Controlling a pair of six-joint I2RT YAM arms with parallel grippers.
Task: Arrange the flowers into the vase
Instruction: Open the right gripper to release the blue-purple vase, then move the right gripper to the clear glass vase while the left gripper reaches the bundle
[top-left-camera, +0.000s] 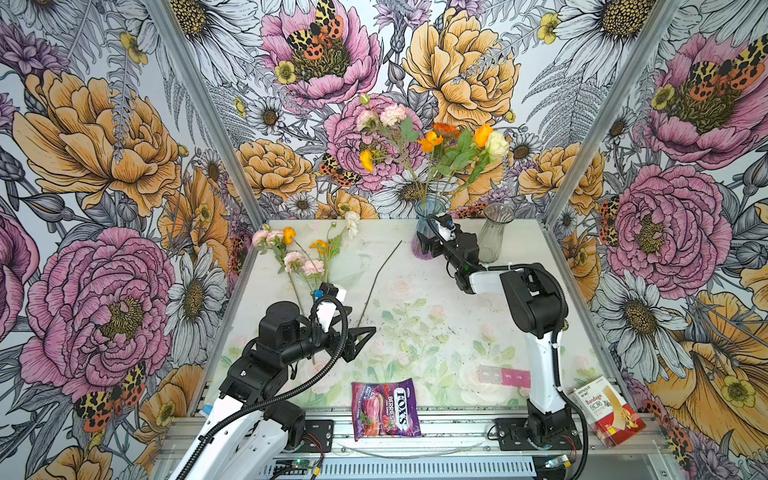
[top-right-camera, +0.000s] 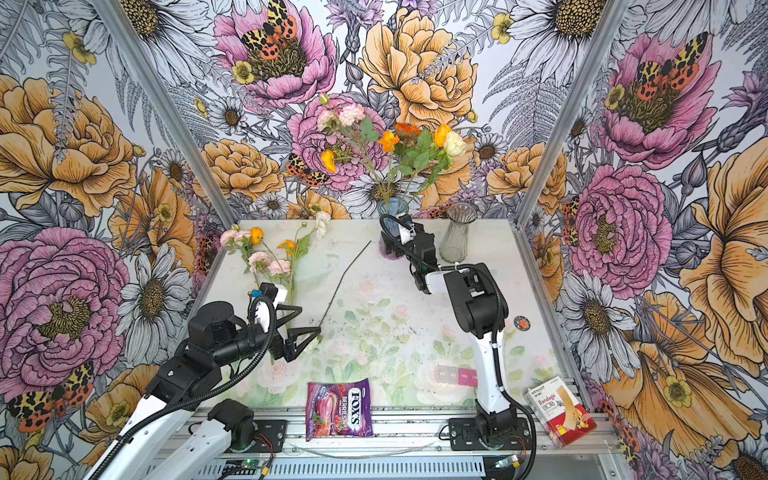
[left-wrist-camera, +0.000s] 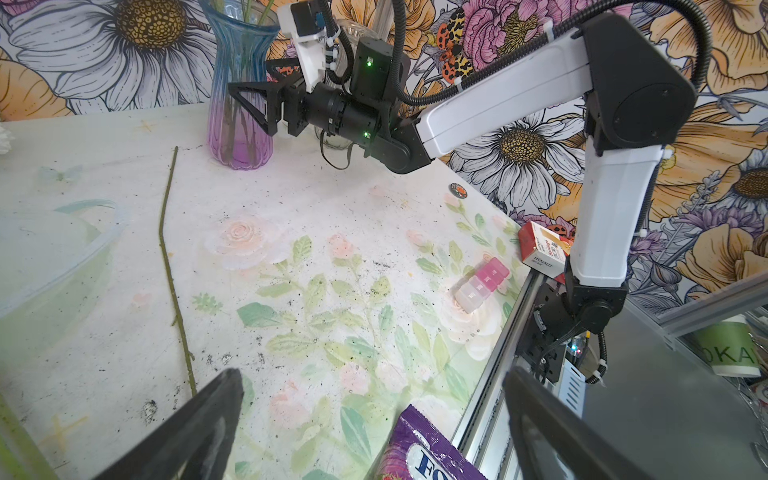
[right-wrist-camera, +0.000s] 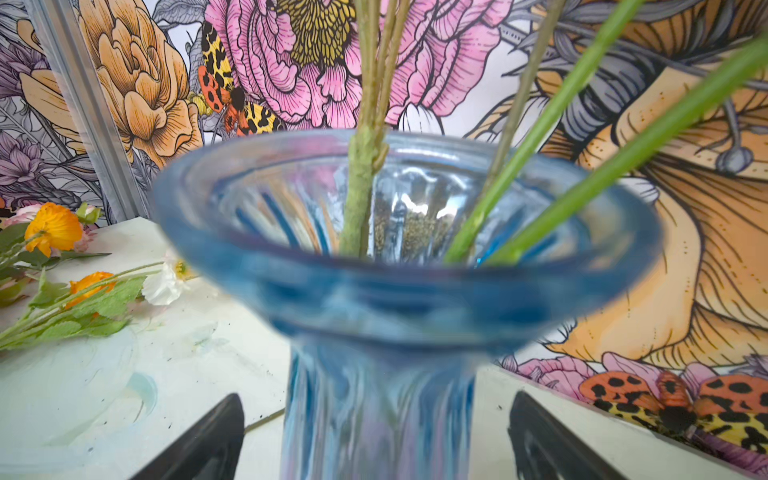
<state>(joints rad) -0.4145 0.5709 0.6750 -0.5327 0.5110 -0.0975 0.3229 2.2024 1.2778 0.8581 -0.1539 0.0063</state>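
Take the table (top-left-camera: 457, 324) as a clock face, with six nearest me. At six a purple candy bag (top-left-camera: 385, 409) lies across the front rail. A bandage box (top-left-camera: 609, 409) sits off the corner at about four. A pink-and-white pill box (left-wrist-camera: 482, 282) lies flat at five, close to the right arm's base.

Further in, at about eight, the left pincer (top-right-camera: 311, 318) has its jaws spread wide. It has hold of nothing, and tabletop and the candy bag show between its fingers. The near end of a bare stem (top-left-camera: 376, 282) lies just beside it, and the stem slants away toward twelve.

At ten to eleven the loose flowers (top-left-camera: 299, 253) lie flat in a heap. They are pink ruffled ones, orange ones and a white one, with their heads toward the far edge.

At the far edge, just past twelve, stands the vase (left-wrist-camera: 239, 133), blue at the top and purple at the foot. The right pincer (left-wrist-camera: 249, 77) straddles it with its jaws fully apart, one finger on each side. The right wrist view shows a gap between the glass and each finger, so it is not gripping. The standing flowers (top-left-camera: 436, 137) fan out above the rim in pink, orange and cream, and their stems lean on the lip.

A clear glass vase (top-left-camera: 494, 237) stands just beside it at one.
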